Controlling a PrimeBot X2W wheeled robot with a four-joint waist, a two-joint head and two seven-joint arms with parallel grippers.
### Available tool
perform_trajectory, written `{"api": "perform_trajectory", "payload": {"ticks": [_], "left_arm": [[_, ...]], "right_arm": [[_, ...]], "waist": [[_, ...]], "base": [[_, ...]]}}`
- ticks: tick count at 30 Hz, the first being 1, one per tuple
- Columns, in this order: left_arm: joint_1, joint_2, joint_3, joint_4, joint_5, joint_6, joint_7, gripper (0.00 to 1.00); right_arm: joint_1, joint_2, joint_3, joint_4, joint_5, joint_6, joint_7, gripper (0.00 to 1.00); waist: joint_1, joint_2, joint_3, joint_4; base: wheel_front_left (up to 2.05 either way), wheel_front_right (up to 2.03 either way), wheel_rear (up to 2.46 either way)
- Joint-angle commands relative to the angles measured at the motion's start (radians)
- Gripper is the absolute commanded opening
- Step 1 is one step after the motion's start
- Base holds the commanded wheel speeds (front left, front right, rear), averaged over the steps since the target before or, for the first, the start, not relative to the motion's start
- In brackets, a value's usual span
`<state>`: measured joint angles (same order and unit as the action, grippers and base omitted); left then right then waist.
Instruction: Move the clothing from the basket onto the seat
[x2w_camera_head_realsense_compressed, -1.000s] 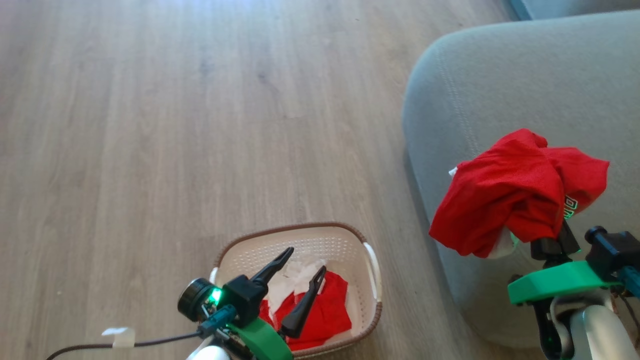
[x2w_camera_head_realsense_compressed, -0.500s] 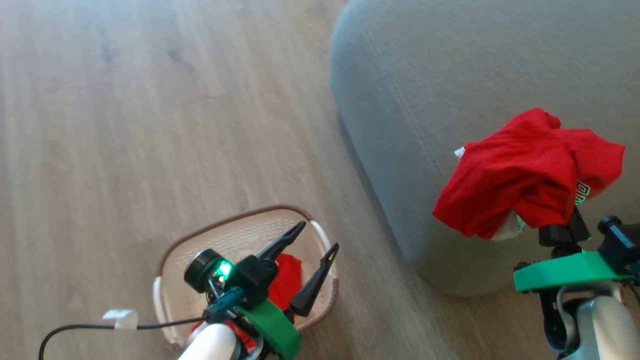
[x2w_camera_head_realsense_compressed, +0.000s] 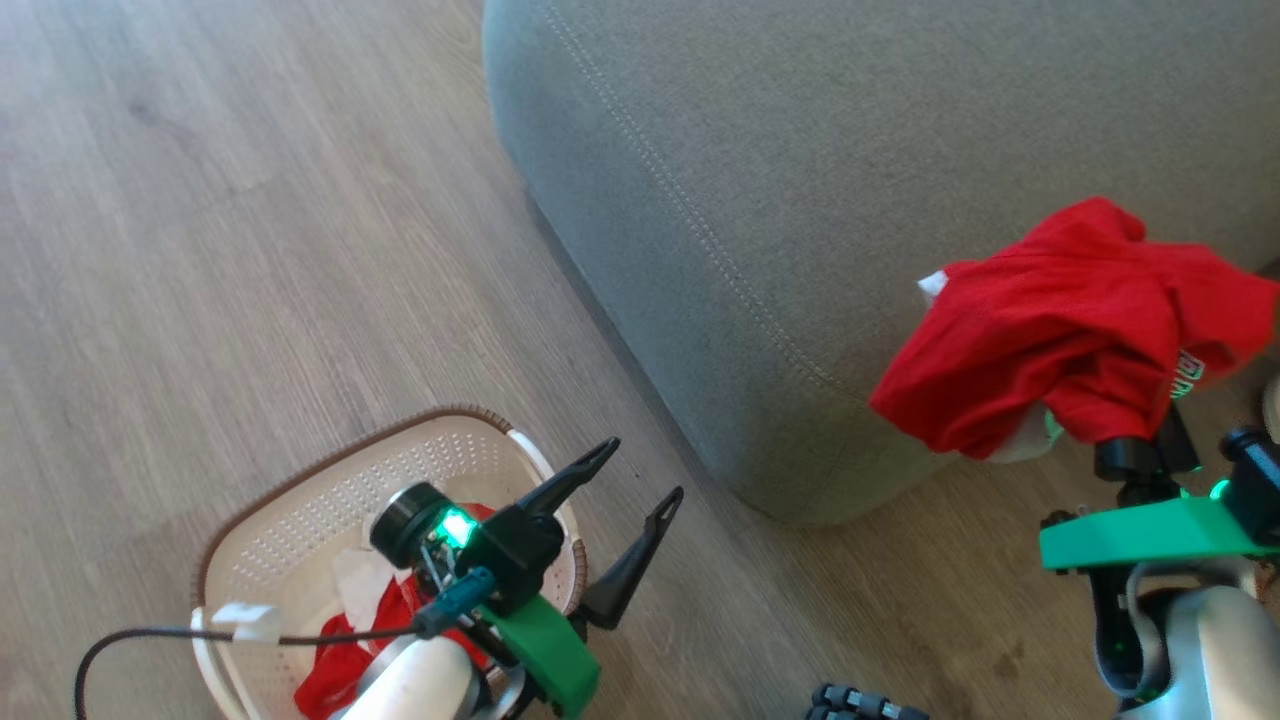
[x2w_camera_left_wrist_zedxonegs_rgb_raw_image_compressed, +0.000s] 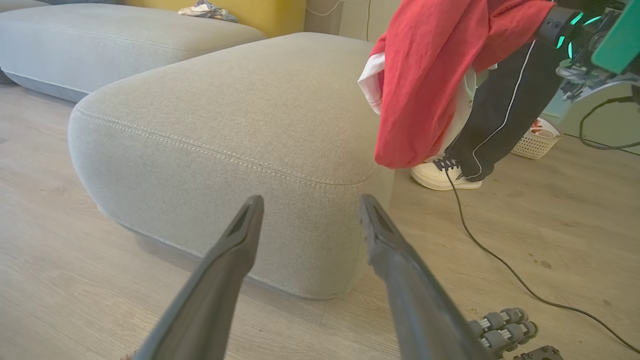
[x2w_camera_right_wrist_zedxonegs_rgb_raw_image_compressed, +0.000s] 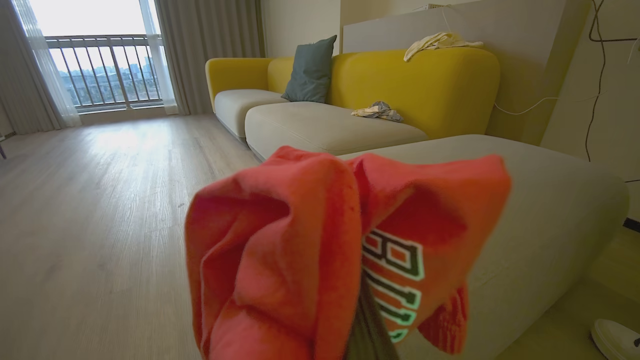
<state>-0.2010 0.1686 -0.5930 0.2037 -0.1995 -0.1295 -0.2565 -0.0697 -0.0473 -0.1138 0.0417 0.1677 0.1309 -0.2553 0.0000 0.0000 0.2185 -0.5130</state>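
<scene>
While right claw (x2w_camera_right_wrist_zedxonegs_rgb_raw_image_compressed: 369, 325) holds shirt (x2w_camera_head_realsense_compressed: 1060, 320) high | left claw (x2w_camera_head_realsense_compressed: 643, 468) — splayed

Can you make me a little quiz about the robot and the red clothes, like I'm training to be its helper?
1. True or false: the right jaws are shut on a red shirt, held up in the air near the corner of the grey seat.
2. Pick one: what holds the other red and white clothing? A a drawer; B the basket; C a bucket.
3. Fill the gap: the left jaws stand ___ and hold nothing.
Key: 1 true; 2 B; 3 open.
</scene>
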Motion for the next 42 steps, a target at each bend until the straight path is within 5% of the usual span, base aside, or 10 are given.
{"api": "perform_trajectory", "payload": {"ticks": [1, 22, 33, 42], "left_arm": [[-0.045, 0.009, 0.014, -0.031, -0.001, -0.001, -0.005, 1.00], [-0.075, 0.026, 0.020, -0.058, 0.005, -0.001, -0.005, 1.00], [-0.165, 0.101, -0.034, -0.078, 0.010, -0.001, -0.005, 1.00], [-0.241, 0.139, -0.055, -0.121, 0.010, -0.001, -0.005, 1.00]], "right_arm": [[-0.015, -0.004, 0.008, -0.044, 0.009, 0.000, -0.006, 0.00], [-0.152, -0.017, -0.088, -0.063, -0.010, 0.000, -0.006, 0.00], [-0.453, -0.165, -0.186, 0.011, 0.019, 0.000, -0.006, 0.00], [-0.722, -0.253, -0.228, 0.214, 0.028, 0.000, -0.006, 0.00]], "waist": [[0.0000, 0.0000, 0.007, -0.010], [0.0000, 0.0000, 0.079, 0.021], [0.0000, 0.0000, 0.251, 0.117], [0.0000, 0.0000, 0.378, 0.196]], "base": [[0.00, 0.00, 0.00], [0.00, 0.00, 0.00], [0.00, 0.00, 0.00], [0.00, 0.00, 0.00]]}}
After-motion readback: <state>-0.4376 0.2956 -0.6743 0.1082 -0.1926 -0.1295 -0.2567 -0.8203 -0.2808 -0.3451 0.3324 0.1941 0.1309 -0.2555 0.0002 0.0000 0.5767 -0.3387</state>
